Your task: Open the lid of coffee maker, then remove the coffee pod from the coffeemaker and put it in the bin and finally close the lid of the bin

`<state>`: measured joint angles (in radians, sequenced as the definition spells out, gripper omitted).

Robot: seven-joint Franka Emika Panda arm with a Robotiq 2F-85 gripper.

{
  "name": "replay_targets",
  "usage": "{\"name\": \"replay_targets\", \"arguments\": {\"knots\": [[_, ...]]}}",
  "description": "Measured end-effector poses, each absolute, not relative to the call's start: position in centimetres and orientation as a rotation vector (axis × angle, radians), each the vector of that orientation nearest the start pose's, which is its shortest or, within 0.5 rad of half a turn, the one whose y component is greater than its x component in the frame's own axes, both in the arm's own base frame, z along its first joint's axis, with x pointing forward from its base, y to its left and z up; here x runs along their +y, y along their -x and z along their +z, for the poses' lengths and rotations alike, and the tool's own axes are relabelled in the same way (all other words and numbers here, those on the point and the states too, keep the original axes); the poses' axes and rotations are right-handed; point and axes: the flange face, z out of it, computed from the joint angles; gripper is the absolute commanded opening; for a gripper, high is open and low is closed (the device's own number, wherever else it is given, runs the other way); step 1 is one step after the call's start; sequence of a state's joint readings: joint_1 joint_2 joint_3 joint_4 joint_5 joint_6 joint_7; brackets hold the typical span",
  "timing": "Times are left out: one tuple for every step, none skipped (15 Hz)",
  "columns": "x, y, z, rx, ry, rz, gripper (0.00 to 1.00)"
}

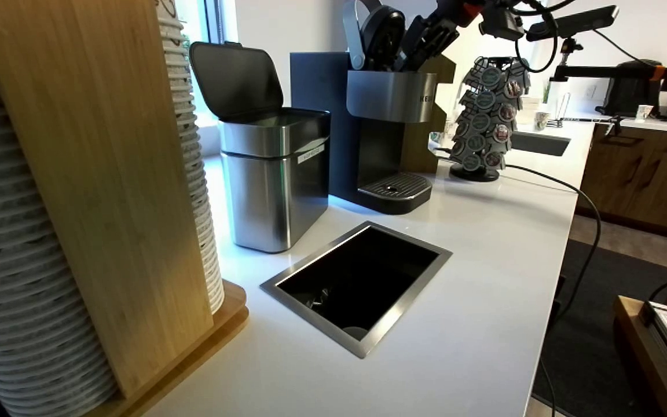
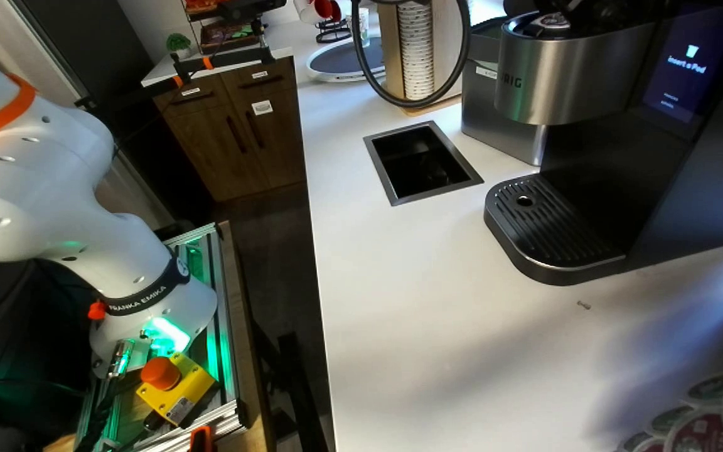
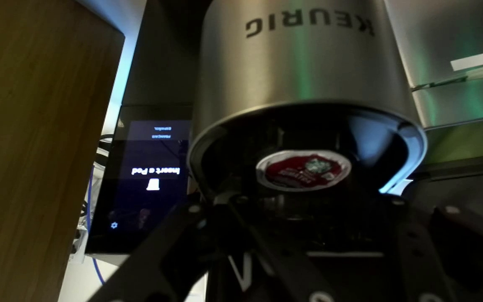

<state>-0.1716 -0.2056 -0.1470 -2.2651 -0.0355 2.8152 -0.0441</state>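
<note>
- The coffee maker point(image 1: 309, 127) stands upright on the worktop point(image 1: 455, 324), just beside the bin point(image 1: 255, 200); whether the two touch is impossible to tell.
- The coffee maker's lid point(image 1: 384, 33) is raised, and the brew head point(image 1: 391, 95) lies open at the top.
- The pod point(image 3: 303, 170) sits inside the open brew head, its red and white top showing in the wrist view.
- The fingers point(image 3: 413, 243) are closed on the pod, at the brew head and next to the raised lid; whether they touch that lid is too dark to make out.
- The screen point(image 2: 681, 63) reads "Insert a Pod" in an exterior view; the words appear upside down in the wrist view.
- The bin's lid point(image 1: 235, 78) is tipped back open, and a white label point(image 1: 311, 153) marks the bin's side.
- A steel-rimmed opening point(image 1: 403, 301) is set into the worktop near the bin.
- The drip tray point(image 2: 543, 220) juts out below the brew head.
- A rack point(image 1: 484, 116) loaded with pods stands beyond the coffee maker.
- The white arm point(image 2: 126, 263) is mounted beside the worktop, a yellow box point(image 2: 179, 390) at its base.
</note>
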Motion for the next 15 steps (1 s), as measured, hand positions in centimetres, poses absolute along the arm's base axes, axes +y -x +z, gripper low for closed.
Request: {"name": "replay_targets", "arguments": {"knots": [[-16.9,-50.4,53.4,0.383,3.021,-1.189,0.28],[-16.9,-50.3,53.6,0.379,3.019,-1.197,0.28],[-16.8,-50.2,54.1,0.376,3.013,-1.21,0.28],[-16.7,-50.0,54.6,0.37,3.008,-1.225,0.28],[-16.6,-49.8,55.1,0.365,3.002,-1.24,0.28],[-16.6,-49.7,55.6,0.361,2.997,-1.254,0.28],[-16.5,-49.5,56.0,0.358,2.992,-1.266,0.28],[-16.4,-49.3,56.4,0.356,2.988,-1.277,0.28],[-16.4,-49.2,56.7,0.356,2.984,-1.287,0.28],[-16.3,-49.1,57.0,0.356,2.981,-1.295,0.28],[-16.3,-48.9,57.3,0.356,2.977,-1.304,0.28],[-16.3,-48.7,57.6,0.357,2.972,-1.314,0.28],[-16.3,-48.5,58.0,0.358,2.968,-1.326,0.28],[-16.3,-48.3,58.4,0.359,2.962,-1.339,0.28],[-16.3,-48.0,58.9,0.36,2.955,-1.353,0.28]]}}
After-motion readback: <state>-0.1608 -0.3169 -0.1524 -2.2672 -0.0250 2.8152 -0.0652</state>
